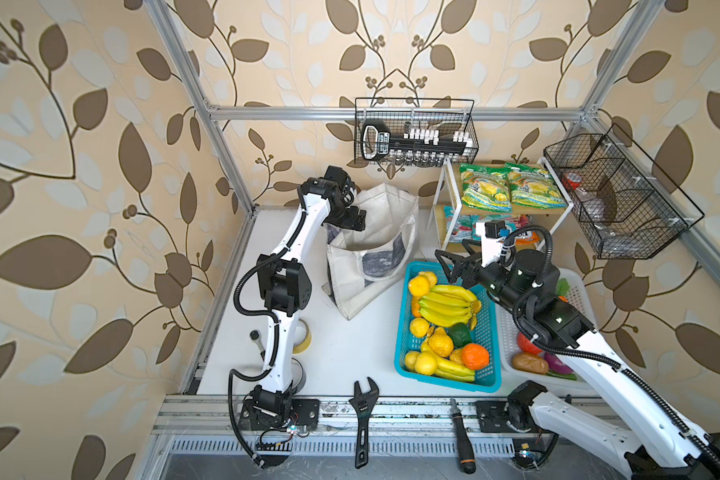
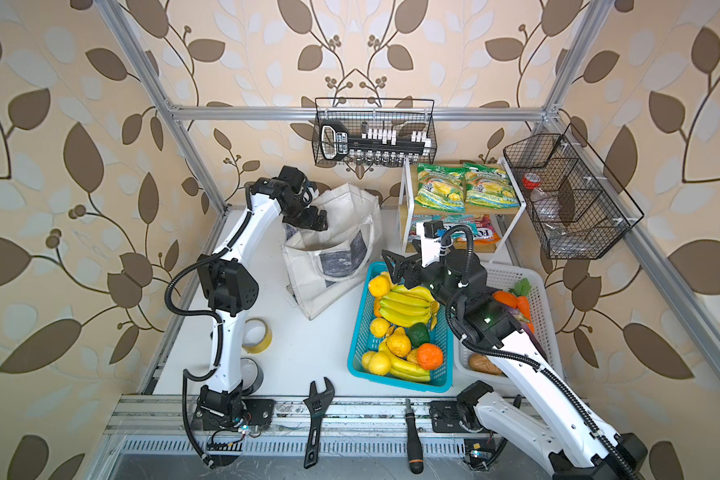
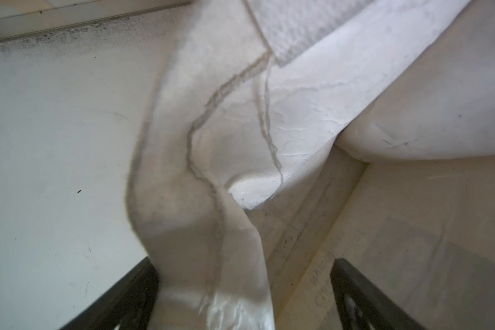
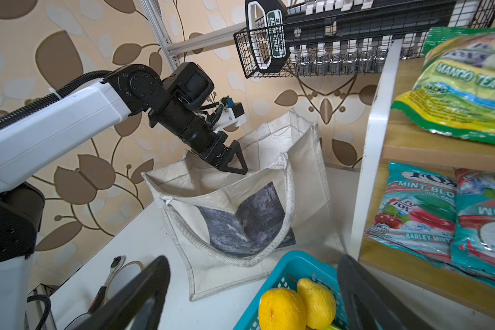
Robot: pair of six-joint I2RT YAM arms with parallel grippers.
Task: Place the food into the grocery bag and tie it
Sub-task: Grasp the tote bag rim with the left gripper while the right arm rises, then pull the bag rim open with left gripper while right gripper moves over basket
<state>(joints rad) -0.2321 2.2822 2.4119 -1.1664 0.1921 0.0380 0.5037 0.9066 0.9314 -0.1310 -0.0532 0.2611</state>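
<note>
The grocery bag (image 1: 375, 249) (image 2: 333, 249) (image 4: 240, 200) stands open at the back of the table, off-white with a dark printed panel. My left gripper (image 1: 356, 220) (image 2: 319, 220) (image 4: 235, 163) is at its far left rim. In the left wrist view this gripper (image 3: 245, 261) is open, with the bag's rim fabric (image 3: 197, 171) loose between the jaws. My right gripper (image 1: 454, 266) (image 2: 395, 266) (image 4: 253, 258) hangs open and empty over the far end of the blue basket (image 1: 404, 332), above a yellow citrus (image 1: 419, 286) (image 4: 280, 310). Two green snack packets (image 1: 485, 185) (image 2: 439, 185) lie on the shelf top.
A white basket (image 1: 574, 291) of toy vegetables sits under my right arm. The shelf rack (image 1: 454, 199) stands right of the bag, with a wire basket (image 1: 416, 129) above it. A wrench (image 1: 364, 415), screwdriver (image 1: 460, 436) and tape roll (image 1: 302, 336) lie near the front.
</note>
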